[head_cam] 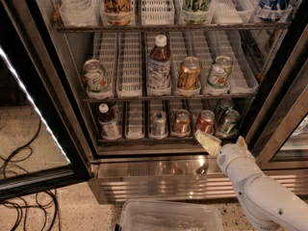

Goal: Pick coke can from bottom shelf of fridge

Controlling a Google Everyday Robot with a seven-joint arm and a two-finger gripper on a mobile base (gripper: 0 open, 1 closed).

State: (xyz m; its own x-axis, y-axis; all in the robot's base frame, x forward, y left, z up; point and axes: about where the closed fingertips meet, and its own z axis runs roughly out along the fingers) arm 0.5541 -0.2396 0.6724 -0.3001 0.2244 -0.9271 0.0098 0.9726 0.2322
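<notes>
Tool [220, 138] before fridge [159, 170] bottom shelf [135, 125]

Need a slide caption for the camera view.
Open gripper before the bottom shelf of the fridge, just below the coke can, not yet grasped.

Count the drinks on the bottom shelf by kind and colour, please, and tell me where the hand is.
Bottle: 1
Coke can: 1
Silver can: 1
Copper can: 1
Green cans: 2
Total: 6
Hand: open, in front of and just below the Coke can.

The coke can [206, 121] is red, silver-topped. The bottom shelf [135, 125] is dark wire with white slotted dividers. Just nearer, the open gripper [220, 138] has cream fingers [208, 142].
</notes>
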